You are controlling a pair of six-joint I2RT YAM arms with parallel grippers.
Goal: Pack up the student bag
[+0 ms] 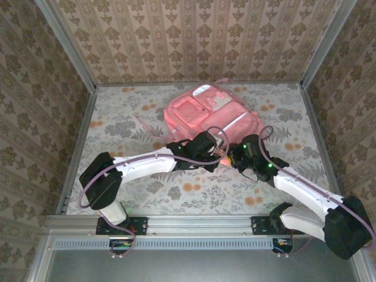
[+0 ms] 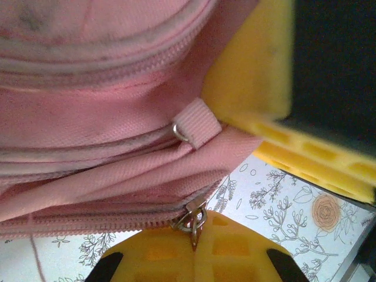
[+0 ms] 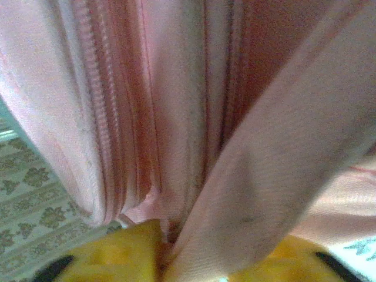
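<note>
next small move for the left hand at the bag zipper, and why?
Probably close the left hand on the zipper pull, then draw it along the track. In the left wrist view the metal pull hangs right at the yellow fingertips, and the zip on the bag still looks shut. The right hand appears to pinch a pink strap, which may steady the bag.

student bag (image 1: 211, 114) on table (image 1: 135, 194), behind both arms

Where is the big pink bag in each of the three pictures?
Top external: the student bag lies mid-table, just beyond both arms.
Left wrist: it covers the upper left, a metal zipper pull hanging at its lower edge.
Right wrist: pink fabric covers nearly the whole picture.
Shared landmark: the flowery tablecloth beneath it.
</note>
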